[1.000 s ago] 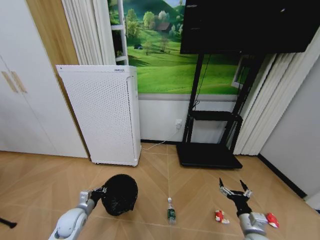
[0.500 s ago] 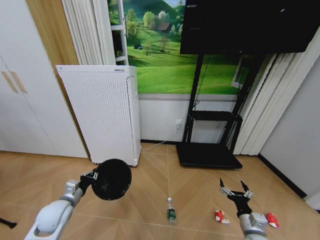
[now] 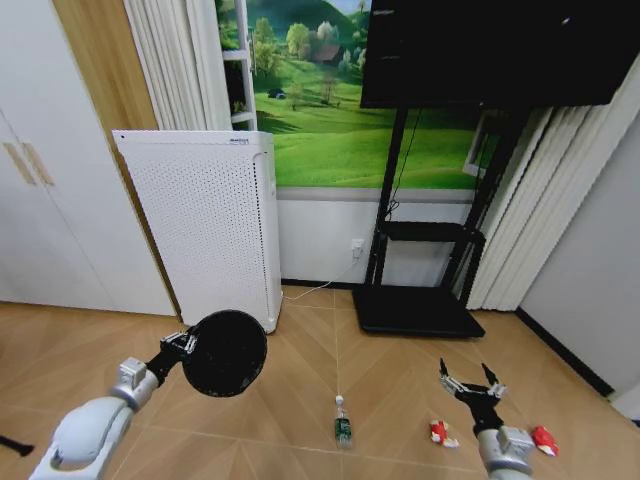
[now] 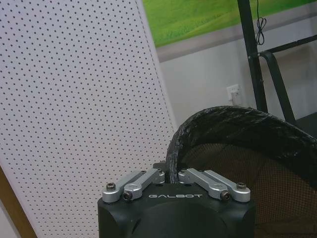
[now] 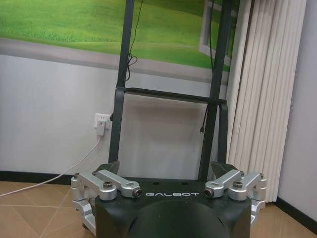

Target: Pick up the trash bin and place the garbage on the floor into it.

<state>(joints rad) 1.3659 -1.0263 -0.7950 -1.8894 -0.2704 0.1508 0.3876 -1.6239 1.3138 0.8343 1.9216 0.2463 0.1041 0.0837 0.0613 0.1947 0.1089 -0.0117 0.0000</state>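
With its fingers clamped on the rim, the left gripper (image 3: 183, 346) holds the trash bin (image 3: 225, 353) up off the floor (image 3: 300, 400), tipped so its dark mouth faces the head camera (white perforated appliance (image 3: 205, 228) right behind it). Right gripper (image 3: 471, 383) hovers low with fingers spread wide, gripping nothing. Bottle (image 3: 343, 423) lies on the parquet between the arms; two red-and-white wrappers (image 3: 440, 433) (image 3: 544, 440) lie near the right arm.

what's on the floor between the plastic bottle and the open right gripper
A red-and-white wrapper in the head view, between the bottle and the right gripper.
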